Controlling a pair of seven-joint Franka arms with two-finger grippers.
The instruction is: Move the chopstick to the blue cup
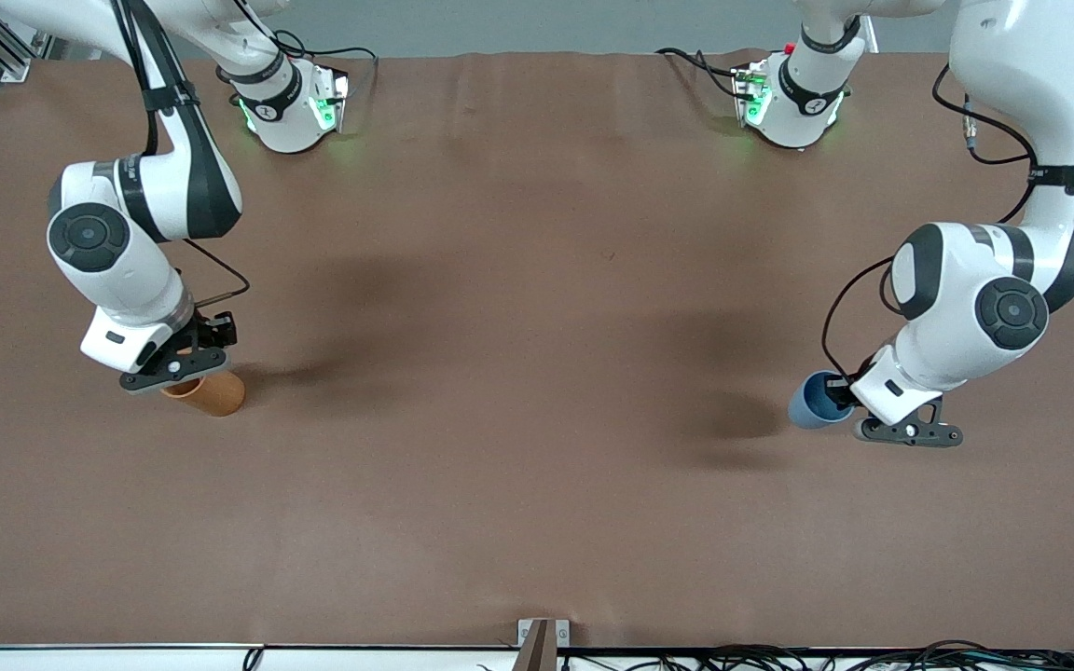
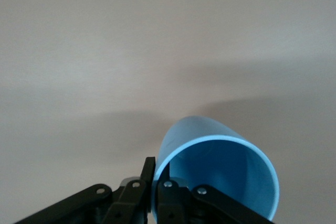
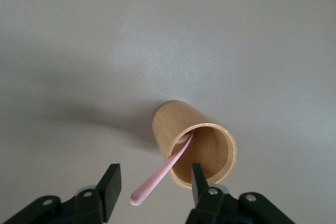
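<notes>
The blue cup (image 1: 812, 403) (image 2: 220, 166) is held up off the table, near the left arm's end. My left gripper (image 1: 846, 399) (image 2: 156, 182) is shut on the cup's rim, with one finger inside the wall and one outside. Toward the right arm's end stands an orange-brown cup (image 1: 213, 392) (image 3: 195, 145). A pale pink chopstick (image 3: 160, 178) leans out of its mouth. My right gripper (image 1: 178, 371) (image 3: 155, 184) hangs over that cup, open, its fingers on either side of the stick's upper end and not touching it. In the front view the right hand hides the chopstick.
The brown table cover (image 1: 537, 373) stretches between the two cups. The arm bases (image 1: 290, 102) (image 1: 789, 98) stand at the table's back edge. A small metal bracket (image 1: 542, 636) and cables lie along the edge nearest the front camera.
</notes>
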